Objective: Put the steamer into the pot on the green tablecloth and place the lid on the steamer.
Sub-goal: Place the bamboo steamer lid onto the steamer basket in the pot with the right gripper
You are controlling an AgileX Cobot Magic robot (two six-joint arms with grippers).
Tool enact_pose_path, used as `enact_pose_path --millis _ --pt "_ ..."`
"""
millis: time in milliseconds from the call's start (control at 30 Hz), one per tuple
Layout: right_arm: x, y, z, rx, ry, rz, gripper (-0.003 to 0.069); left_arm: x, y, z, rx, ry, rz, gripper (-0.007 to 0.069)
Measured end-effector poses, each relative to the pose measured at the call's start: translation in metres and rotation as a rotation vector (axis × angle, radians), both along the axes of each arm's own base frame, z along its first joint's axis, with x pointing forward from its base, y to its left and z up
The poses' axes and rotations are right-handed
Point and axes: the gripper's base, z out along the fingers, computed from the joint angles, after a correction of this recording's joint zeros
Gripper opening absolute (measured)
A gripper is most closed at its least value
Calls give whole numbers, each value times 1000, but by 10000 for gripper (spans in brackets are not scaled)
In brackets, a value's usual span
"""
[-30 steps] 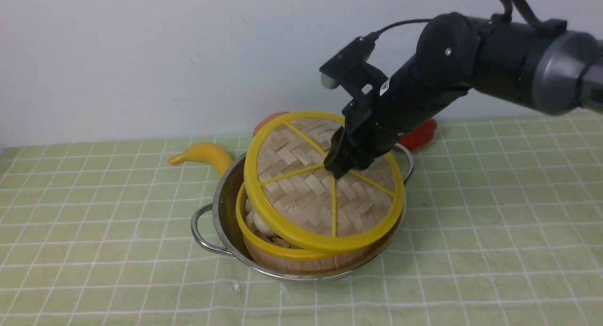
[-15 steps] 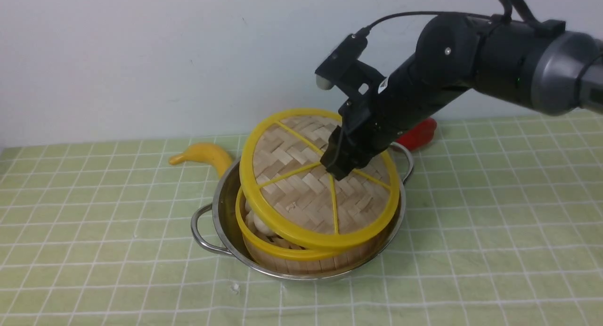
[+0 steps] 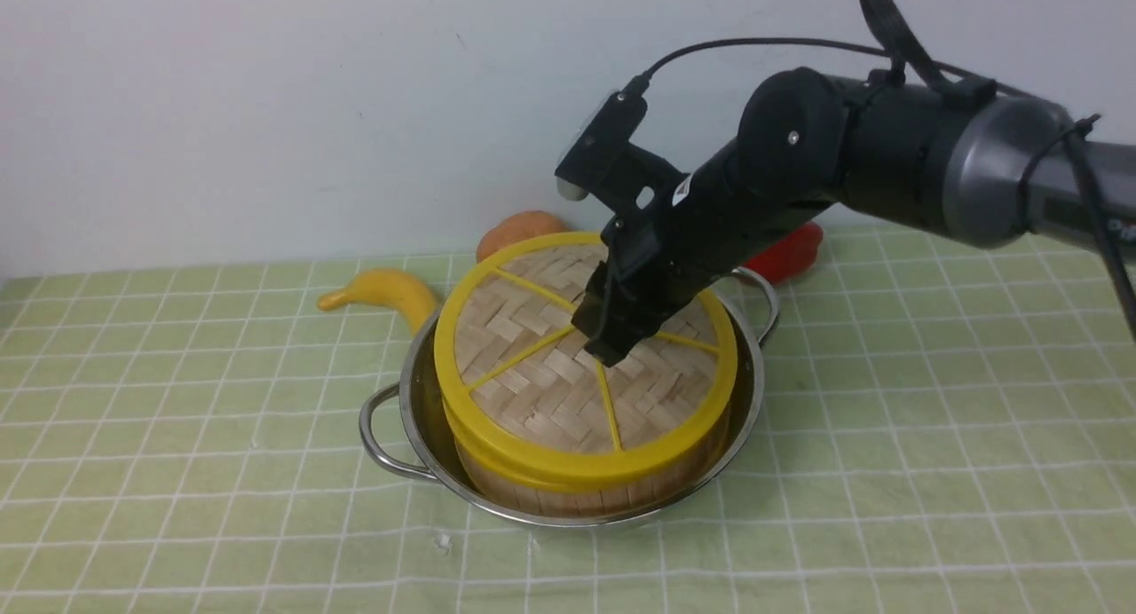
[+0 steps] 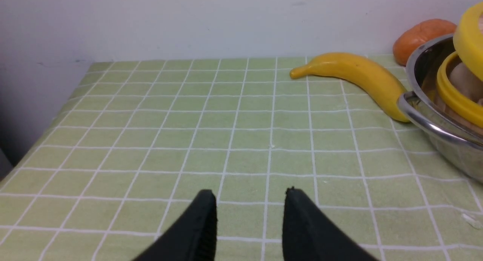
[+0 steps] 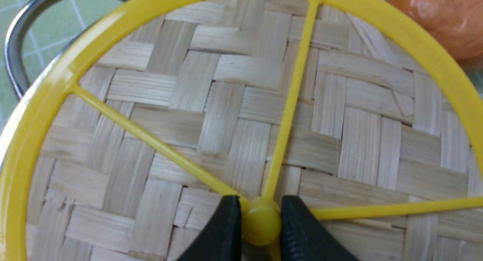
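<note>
1. Position. The pot [image 3: 417, 401] stood on the green cloth [image 3: 177, 419] near the middle of the table, slightly toward the far edge. The steamer [image 3: 568, 494] sat inside the pot. The lid [image 3: 532, 374] lay on top of the steamer. It looked approx. level in the front view. The left wrist view showed a gap betw. lid rim and steamer rim on the banana side, so full seating could not be confirmed.

2. Grip. The right jaws were closed on the lid's hub [image 5: 261, 221], one tip each side. Probable reason: the hub is the only raised part, and a centre hold keeps a flat disc balanced. The left jaws were open and empty, low over bare cloth toward the left edge, apparently parked clear of the work.

3. Qty.
- Pot: 1, w/ 2 loop handles.
- Steamer: 1; contents mostly covered.
- Lid: 1; 4 spokes visible, more possibly hidden by the right arm [image 3: 799, 170].
- Along the far edge, behind the pot: banana [image 3: 386, 290] 1; orange item [image 3: 515, 228] 1; red item [image 3: 790, 250] 1.
</note>
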Motion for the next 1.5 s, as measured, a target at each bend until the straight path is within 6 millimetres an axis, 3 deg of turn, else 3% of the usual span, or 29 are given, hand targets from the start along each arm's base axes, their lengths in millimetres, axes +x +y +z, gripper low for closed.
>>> enact_pose_path --millis 433,767,1167,1500 --pt "1 0 0 2 -12 -1 146 0 0 0 0 0 0 243" --pt "-11 -6 21 -7 14 13 146 0 0 0 0 0 0 243" --pt "-6 -6 25 3 -62 6 146 0 0 0 0 0 0 243" --pt "0 0 0 -7 -5 6 145 0 0 0 0 0 0 243"
